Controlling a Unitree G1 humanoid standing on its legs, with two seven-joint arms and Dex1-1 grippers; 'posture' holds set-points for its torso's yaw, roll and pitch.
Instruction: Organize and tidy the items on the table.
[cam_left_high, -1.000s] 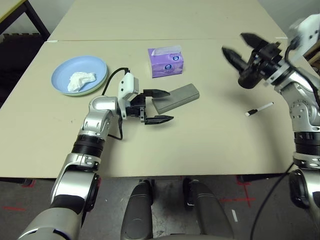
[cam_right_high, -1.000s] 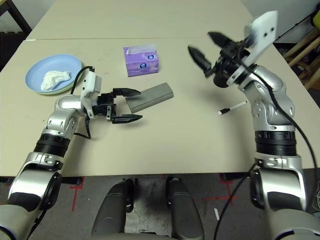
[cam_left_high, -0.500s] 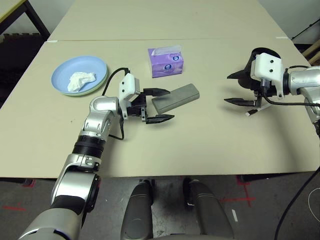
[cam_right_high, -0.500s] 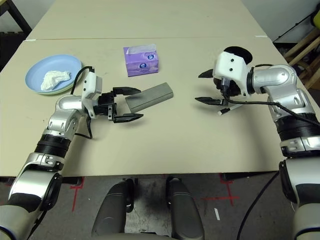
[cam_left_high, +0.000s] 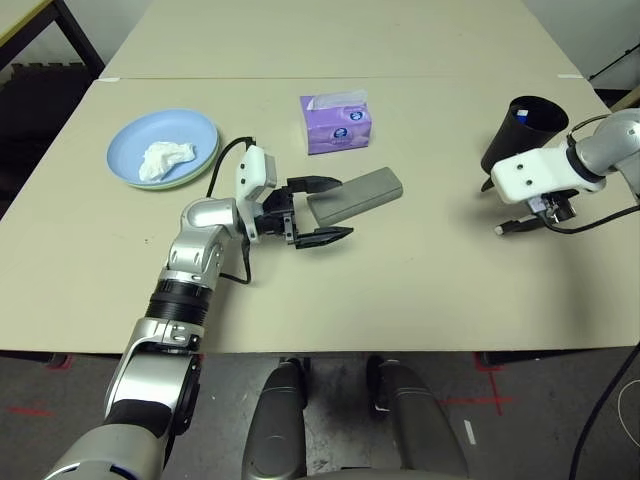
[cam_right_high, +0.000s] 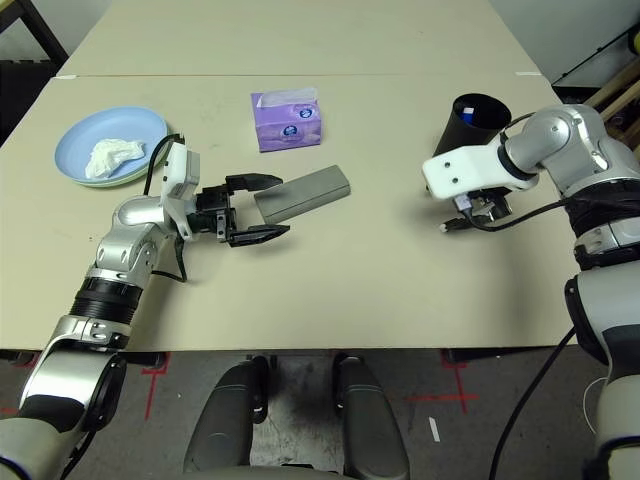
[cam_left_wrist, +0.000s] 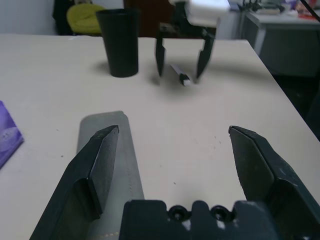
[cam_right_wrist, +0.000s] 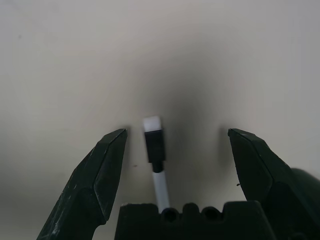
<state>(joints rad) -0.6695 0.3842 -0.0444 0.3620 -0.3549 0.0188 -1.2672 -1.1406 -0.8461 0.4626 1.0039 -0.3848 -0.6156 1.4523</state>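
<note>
My left gripper (cam_left_high: 322, 209) is open, and the near end of the grey glasses case (cam_left_high: 355, 196) lies between its fingertips, close to one finger (cam_left_wrist: 100, 160). My right gripper (cam_right_wrist: 175, 145) is open and points down at the table, straddling a small white pen (cam_right_wrist: 155, 145) with a black cap. The pen's tip (cam_left_high: 505, 228) pokes out beside that arm. Just behind stands the black cup (cam_left_high: 524, 133) with something blue and white inside. At the far left the crumpled white tissue (cam_left_high: 165, 158) lies on the light blue plate (cam_left_high: 130, 150), which sits on the pale green plate (cam_left_high: 190, 180). The sunglasses are out of view.
A purple tissue box (cam_left_high: 337, 122) stands behind the case, near the table's middle. The beige table (cam_left_high: 400, 290) stretches wide in front of both grippers, and its front edge runs close to my body. A second table top adjoins at the back.
My right arm has swung down from a raised pose to the table, now straddling the pen with open fingers; the cup has come into view behind it. The left arm has held still.
</note>
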